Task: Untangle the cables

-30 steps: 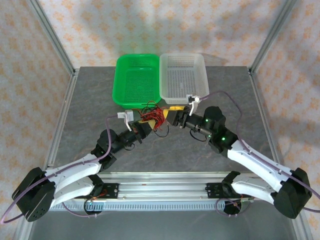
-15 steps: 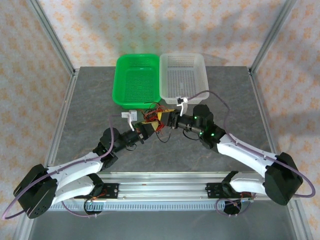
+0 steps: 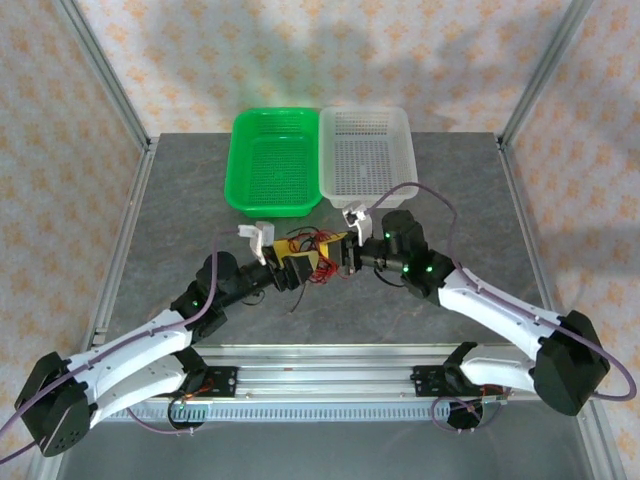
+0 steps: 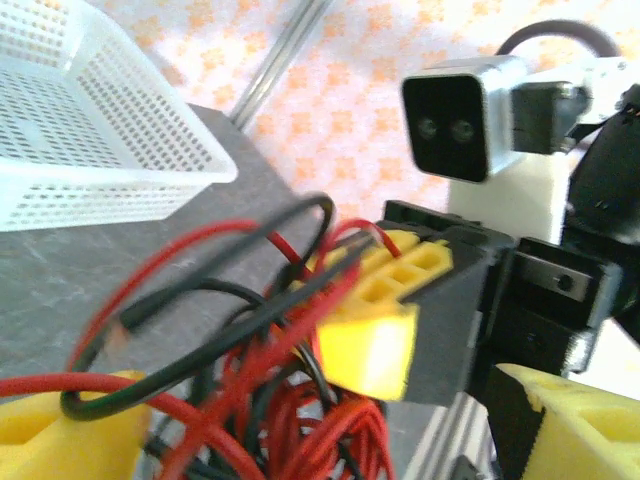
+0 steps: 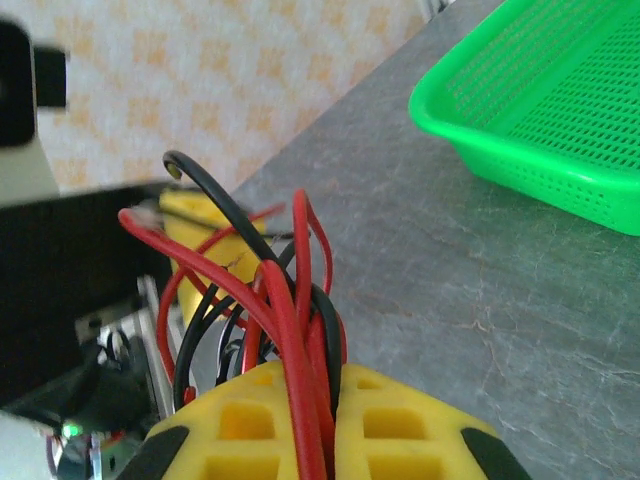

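A green basket [image 3: 272, 160] is sitting at the upper middle of the top view, pressing side to side against a white mesh basket [image 3: 366, 150] on its right. Both are resting on a grey stone-patterned table [image 3: 170, 230]. Aluminium posts [image 3: 103, 75] are framing it, and orange-flowered wallpaper [image 3: 300, 50] is showing behind.

You could read no text, label, brand, number or sign in these views; no printed mark was clear enough for reading at that moment.
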`<state>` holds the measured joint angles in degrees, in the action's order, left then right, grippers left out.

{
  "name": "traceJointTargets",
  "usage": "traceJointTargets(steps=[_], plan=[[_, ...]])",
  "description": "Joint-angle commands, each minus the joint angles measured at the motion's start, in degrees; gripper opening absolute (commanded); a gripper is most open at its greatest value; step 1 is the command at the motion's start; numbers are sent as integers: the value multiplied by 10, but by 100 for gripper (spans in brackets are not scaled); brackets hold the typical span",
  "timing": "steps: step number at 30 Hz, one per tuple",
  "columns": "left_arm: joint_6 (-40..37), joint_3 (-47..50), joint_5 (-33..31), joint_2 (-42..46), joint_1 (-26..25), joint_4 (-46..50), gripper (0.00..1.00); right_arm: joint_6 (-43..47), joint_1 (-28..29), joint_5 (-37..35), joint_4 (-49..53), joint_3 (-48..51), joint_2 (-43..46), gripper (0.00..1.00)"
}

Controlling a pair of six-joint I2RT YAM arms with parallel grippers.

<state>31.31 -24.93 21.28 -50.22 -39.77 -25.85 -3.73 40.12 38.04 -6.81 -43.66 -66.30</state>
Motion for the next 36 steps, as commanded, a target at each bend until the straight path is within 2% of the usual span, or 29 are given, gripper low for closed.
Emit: traceJointTargets(steps=[1,7,12,16,25,29,36], plan=[[-70,-28,-32,-4,-2,70,84,114,-15,79,65,-43,11,0],[-80,-39,27,-55,-2,31,73,137,-43,127,83,-70,-10,0],[-85,-32,31,-67,-3,11,67,131,-46,153,79,-73,-10,0],[-71,-24,46,-86,-3,-26,62,92,-46,154,33,-56,-10,0],[-29,9,54,-143,-20,-122,52,-76,-46,91,-149,3,15,0],[-26,15,37,-166,-36,-125,46,-129,-46,48,-196,19,35,0],[-16,33,-24,-171,-47,-95,44,-188,-46,-22,-235,42,57,0]])
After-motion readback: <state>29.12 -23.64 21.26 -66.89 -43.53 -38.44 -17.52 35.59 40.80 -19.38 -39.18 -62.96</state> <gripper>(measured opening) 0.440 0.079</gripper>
